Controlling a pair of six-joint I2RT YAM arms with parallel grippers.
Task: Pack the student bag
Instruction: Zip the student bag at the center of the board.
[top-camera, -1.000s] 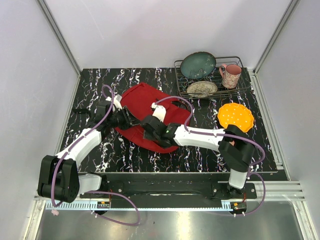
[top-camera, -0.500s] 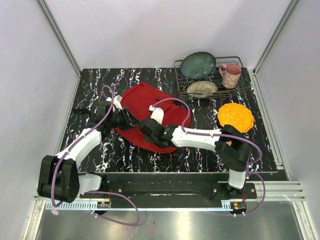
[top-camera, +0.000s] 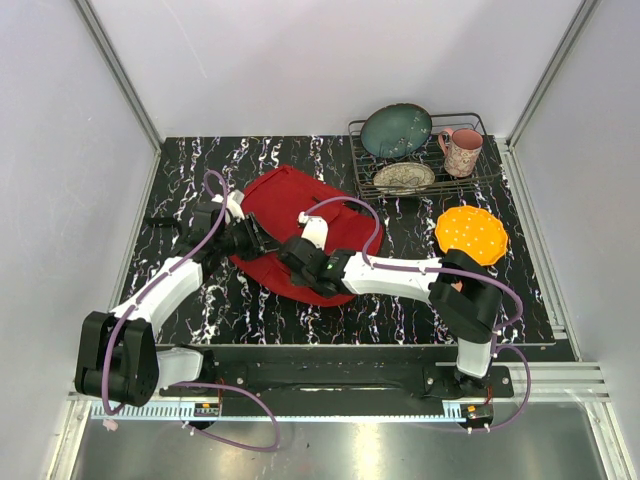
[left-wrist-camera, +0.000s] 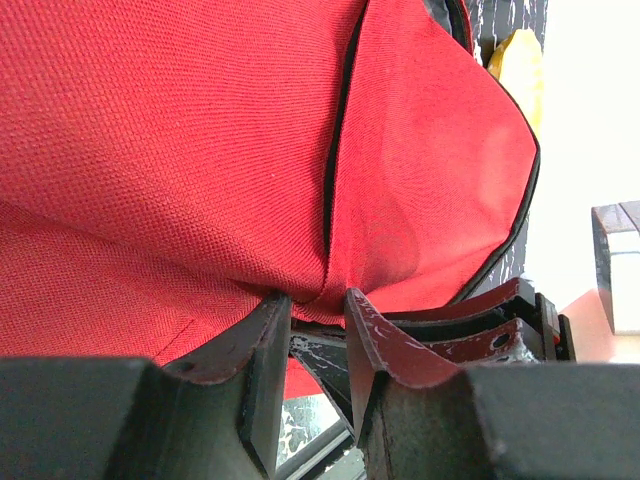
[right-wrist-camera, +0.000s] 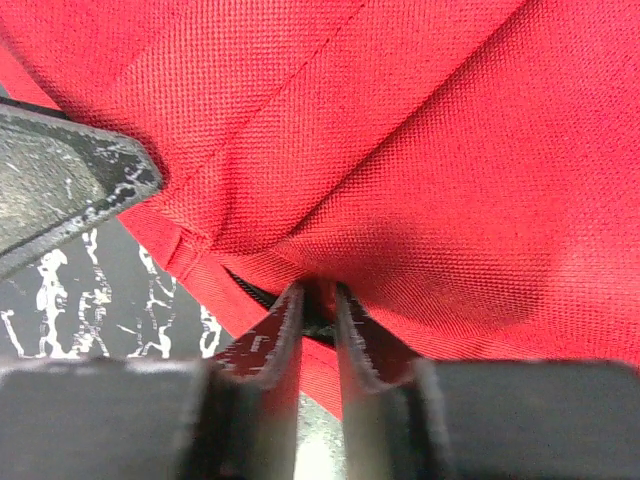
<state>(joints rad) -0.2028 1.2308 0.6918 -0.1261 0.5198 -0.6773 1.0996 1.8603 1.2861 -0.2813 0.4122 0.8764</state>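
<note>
The red student bag (top-camera: 295, 215) lies flat on the black marbled table, left of middle. My left gripper (top-camera: 262, 243) is at its left edge; in the left wrist view (left-wrist-camera: 318, 305) the jaws are shut on a fold of the red fabric (left-wrist-camera: 200, 150). My right gripper (top-camera: 296, 262) is at the bag's near edge; in the right wrist view (right-wrist-camera: 318, 300) the jaws pinch the bag's edge at a dark zip seam under the red fabric (right-wrist-camera: 420, 150). The bag's opening and lining are hidden.
A wire rack (top-camera: 470, 176) at the back right holds a teal bowl (top-camera: 396, 130), a patterned plate (top-camera: 404, 178) and a pink mug (top-camera: 461, 151). An orange round plate (top-camera: 471, 233) lies on the table right of the bag. White walls enclose the table.
My right gripper has moved a little left along the bag's near edge. The left arm and the bag have hardly moved.
</note>
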